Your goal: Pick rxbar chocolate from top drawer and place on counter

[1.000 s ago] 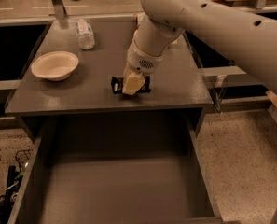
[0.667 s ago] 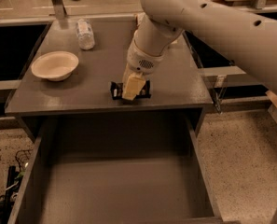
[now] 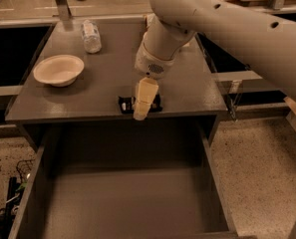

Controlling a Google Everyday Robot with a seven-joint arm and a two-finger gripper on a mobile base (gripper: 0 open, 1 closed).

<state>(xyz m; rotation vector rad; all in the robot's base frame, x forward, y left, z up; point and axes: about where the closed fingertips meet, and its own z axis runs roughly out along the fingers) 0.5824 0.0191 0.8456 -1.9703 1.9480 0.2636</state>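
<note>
The rxbar chocolate [image 3: 125, 104], a small flat black wrapper, lies on the dark grey counter [image 3: 102, 81] close to its front edge. My gripper [image 3: 140, 114] hangs from the big white arm right over the bar and covers its middle. I cannot tell whether it touches the bar. The top drawer [image 3: 127, 203] stands pulled out below the counter's front edge, and its floor shows bare.
A white bowl [image 3: 59, 69] sits at the counter's left side. A clear plastic bottle [image 3: 91, 36] lies at the back left. Black recessed bins [image 3: 13, 54] flank the counter. Speckled floor lies to the right of the drawer.
My gripper has shifted a little toward the counter's front edge and appears slightly higher over the bar. The bar has also moved closer to the counter's front edge.
</note>
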